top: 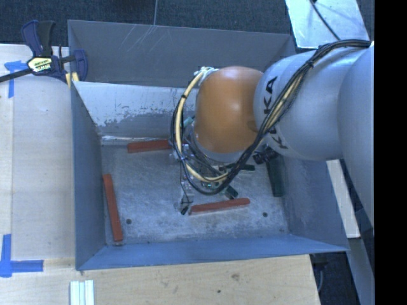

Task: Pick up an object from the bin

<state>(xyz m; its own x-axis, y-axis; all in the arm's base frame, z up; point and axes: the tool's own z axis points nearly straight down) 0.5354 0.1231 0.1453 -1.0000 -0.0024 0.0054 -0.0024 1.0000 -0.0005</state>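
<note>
Grey and scratched, the floor of the bin (86,170) is seen with few things on it: a reddish-brown back stick (148,146) is laid by the far wall, a left stick (112,208) along the left wall, and a front stick (219,205) near the middle front. A dark oblong thing (275,175) is placed at the right. The gripper (185,206) is found low over the floor, at the left end of the front stick. Whether the claw is spread or pressed together cannot be told. Nothing is seen lifted, so the grasp and the raising are judged as not yet done
</note>
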